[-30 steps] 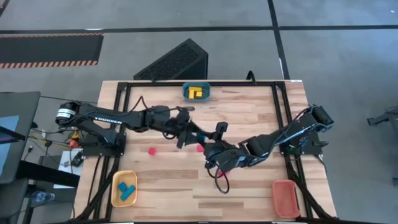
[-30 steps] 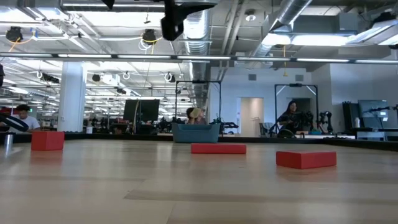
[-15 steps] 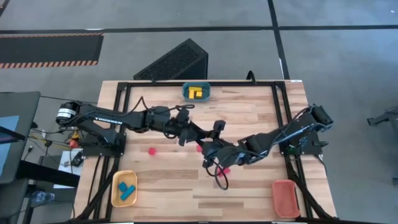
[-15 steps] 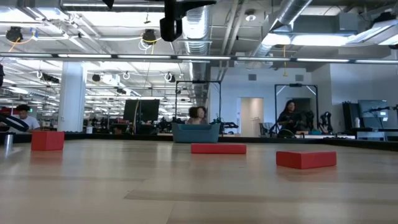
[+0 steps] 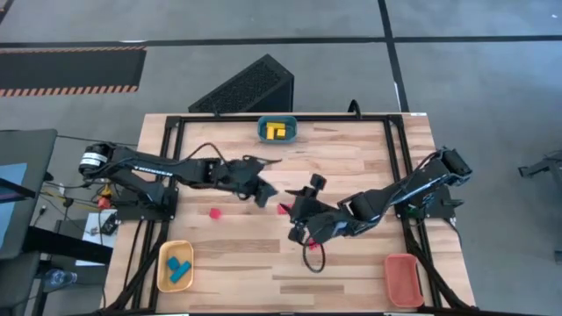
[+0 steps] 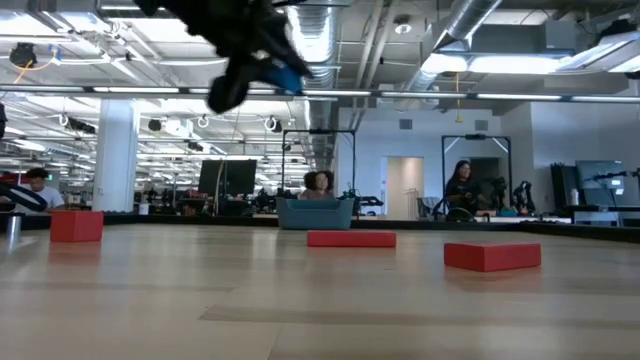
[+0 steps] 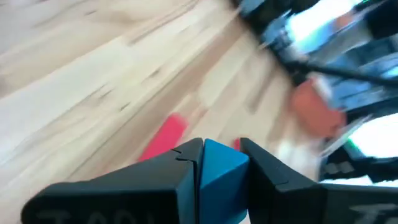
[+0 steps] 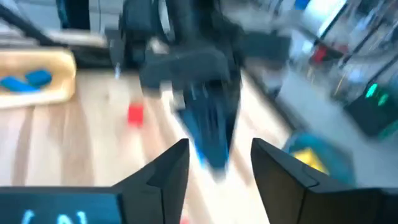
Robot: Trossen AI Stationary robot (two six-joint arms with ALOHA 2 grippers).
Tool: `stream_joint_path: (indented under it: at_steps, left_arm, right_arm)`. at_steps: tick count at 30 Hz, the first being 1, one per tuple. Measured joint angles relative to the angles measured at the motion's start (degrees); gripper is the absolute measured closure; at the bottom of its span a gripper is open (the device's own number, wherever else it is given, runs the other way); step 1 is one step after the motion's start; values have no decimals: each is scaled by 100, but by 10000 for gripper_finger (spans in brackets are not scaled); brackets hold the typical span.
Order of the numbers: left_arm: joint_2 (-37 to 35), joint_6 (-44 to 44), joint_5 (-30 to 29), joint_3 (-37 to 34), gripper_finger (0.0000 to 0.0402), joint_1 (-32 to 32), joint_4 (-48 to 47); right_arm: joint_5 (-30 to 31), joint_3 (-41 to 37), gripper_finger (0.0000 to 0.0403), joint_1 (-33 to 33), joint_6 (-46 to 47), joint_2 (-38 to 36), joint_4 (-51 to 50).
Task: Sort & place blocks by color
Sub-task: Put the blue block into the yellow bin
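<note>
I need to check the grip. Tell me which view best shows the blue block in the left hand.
The left wrist view: the blue block fills the gap between the left hand's fingers. The low view shows a blue speck high up; the right wrist view shows it blurred; the high view hides it.

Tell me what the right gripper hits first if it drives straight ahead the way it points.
Probably the left gripper, shut on a blue block, dead ahead between the right gripper's open fingers. How far off it is remains unclear.
</note>
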Motion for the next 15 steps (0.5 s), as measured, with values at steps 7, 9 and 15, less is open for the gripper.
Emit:
stream_joint_path:
  at_steps: [7, 9, 15]
  left_arm:
    - [-493, -436, -917, 17, 346, -703, -1613]
    - [-667, -588, -1132, 46, 343, -1002, -1640]
    - [-852, -1117, -2056, 36, 343, -2005, -2216]
  right_arm:
    - [-489, -11, 180, 50, 2580, 20, -1187]
    - [-716, -17, 180, 47, 2959, 34, -1445]
    - [-1533, -20, 185, -177, 3394, 97, -1576]
